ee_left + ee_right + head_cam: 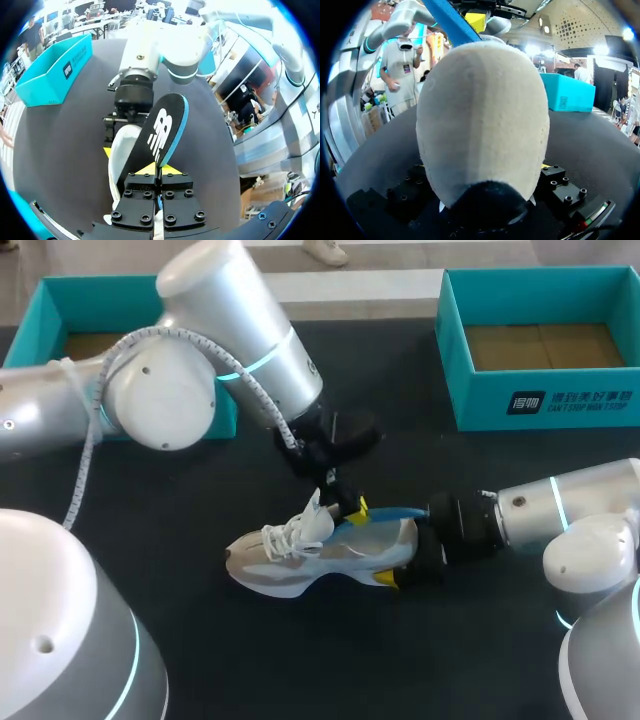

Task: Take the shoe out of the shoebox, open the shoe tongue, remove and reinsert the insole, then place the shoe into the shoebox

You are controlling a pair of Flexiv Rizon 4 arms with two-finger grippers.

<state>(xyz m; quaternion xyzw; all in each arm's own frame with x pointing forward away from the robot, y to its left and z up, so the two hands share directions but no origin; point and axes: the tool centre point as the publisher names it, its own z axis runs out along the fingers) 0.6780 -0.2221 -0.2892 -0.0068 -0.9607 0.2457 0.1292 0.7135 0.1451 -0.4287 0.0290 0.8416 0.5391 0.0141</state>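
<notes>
A white and grey shoe [300, 558] stands on its sole in the middle of the dark table, toe to the left. My left gripper [352, 510] comes down over the shoe's opening and is shut on the insole [161, 131]. The insole is black with a white logo and a blue edge, and it slants up out of the shoe. My right gripper [396, 554] comes in from the right and grips the heel [482, 115] from both sides. One of its yellow fingertips [386, 578] shows against the sole.
An open teal shoebox [545, 405] stands at the back right, with brown cardboard inside. A second teal box [55, 295] stands at the back left, partly hidden by my left arm. Bare dark tabletop [300, 660] lies in front of the shoe.
</notes>
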